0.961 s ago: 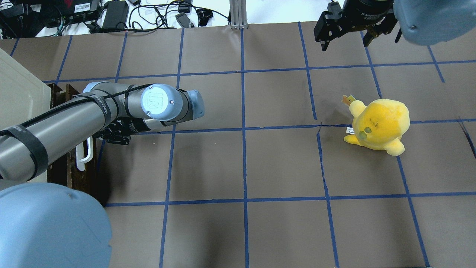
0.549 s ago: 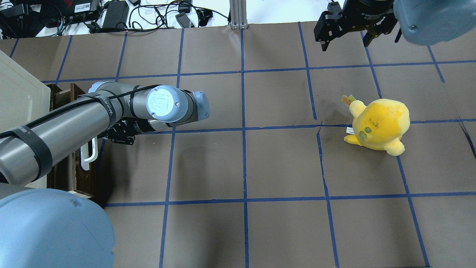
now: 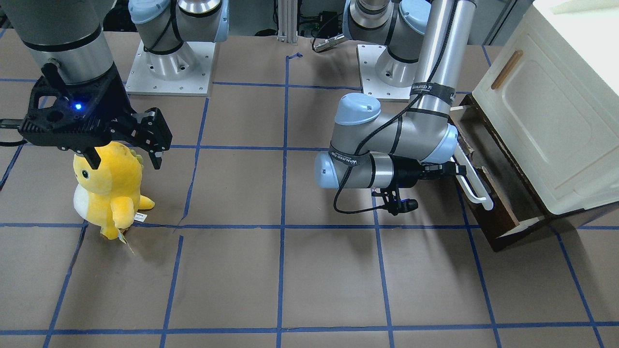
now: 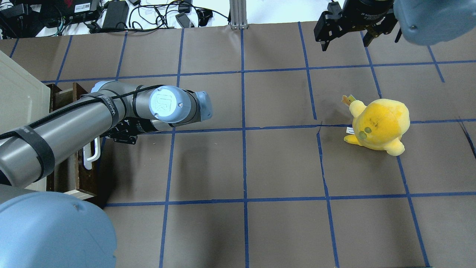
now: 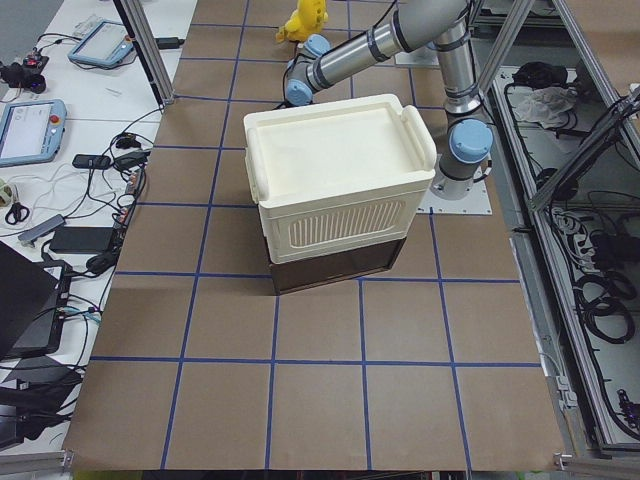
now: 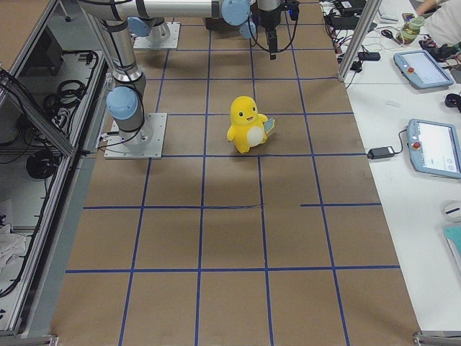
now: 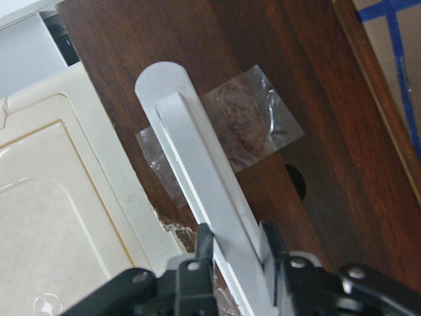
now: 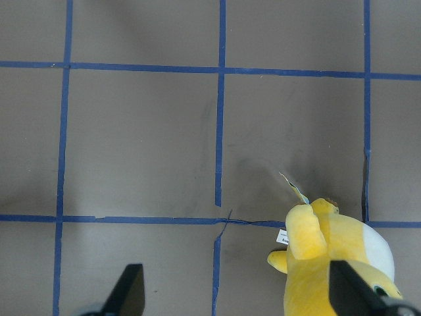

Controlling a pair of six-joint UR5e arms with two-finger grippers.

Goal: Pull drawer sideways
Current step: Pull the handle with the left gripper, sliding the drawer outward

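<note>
A: Drawer [image 3: 500,224] position?
B: I see it at the desk's [image 3: 290,270] left end, apparently part-way out beneath the cream cabinet [image 3: 546,121]. My left end effector [image 7: 237,245] is clenched on its white handle [image 3: 476,187].
A: Right end effector [image 4: 344,42]?
B: Released, fingers spread, hovering near the yellow plush [image 4: 379,124].

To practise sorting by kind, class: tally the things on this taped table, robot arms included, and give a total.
robot arm: 2, left arm and right arm
plush toy: 1
cabinet: 1
drawer: 1
Total: 5
</note>
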